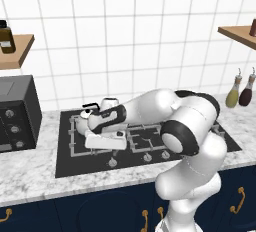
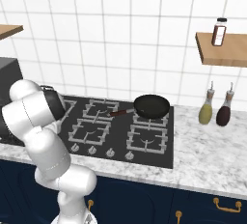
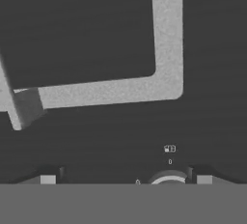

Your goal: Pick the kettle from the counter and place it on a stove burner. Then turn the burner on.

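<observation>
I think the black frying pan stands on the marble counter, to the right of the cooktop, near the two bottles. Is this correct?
Not quite. The black frying pan stands on the cooktop, on its back right grate, not on the marble counter. The two bottles are to its right. The right base view shows it.

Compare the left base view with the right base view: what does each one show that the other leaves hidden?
Left base view: the kettle, partly behind the arm's wrist at the back left of the cooktop, and a brown bottle on the left shelf.
Right base view: the black frying pan on the back right grate.
Both: the cooktop, the marble counter, the two oil bottles by the wall and the white arm.
</observation>
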